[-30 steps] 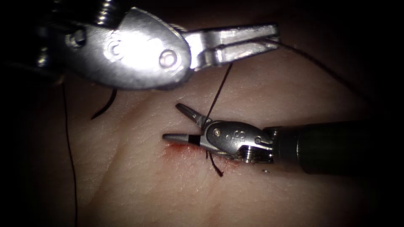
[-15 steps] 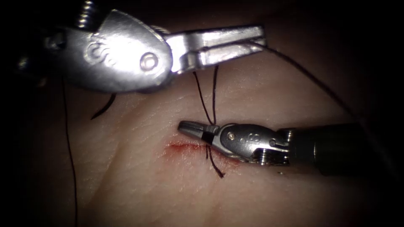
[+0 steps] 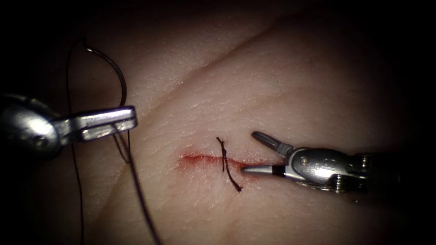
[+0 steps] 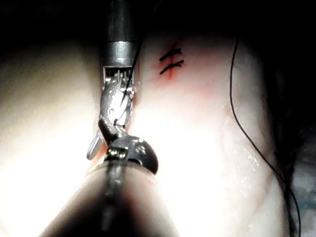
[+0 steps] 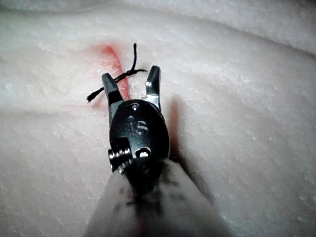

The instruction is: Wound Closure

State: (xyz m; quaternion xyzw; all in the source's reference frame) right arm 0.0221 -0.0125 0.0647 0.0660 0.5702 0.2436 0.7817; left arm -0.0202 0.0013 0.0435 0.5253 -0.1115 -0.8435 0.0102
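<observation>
Endoscope view: I see the tissue across the field, with the cut running roughly left to right at centre, edged with red fluid.

Left arm's end effector sits well left of the cut, jaws pressed together on the thread. That strand drops from the jaws down toward the lower edge of the frame.

Right arm's end effector comes in at the right end of the cut, jaws spread and holding nothing. Its lower jaw tip lies just beside the knot, apart from it. Right wrist view confirms the spread jaws, with the knot between the tips.

Needle lies on the tissue above the left end effector, far left of the cut. It is free of both tools, and I see no part of it buried.

Knotted stitch crosses the cut, with two short cut ends sticking out above and below.
</observation>
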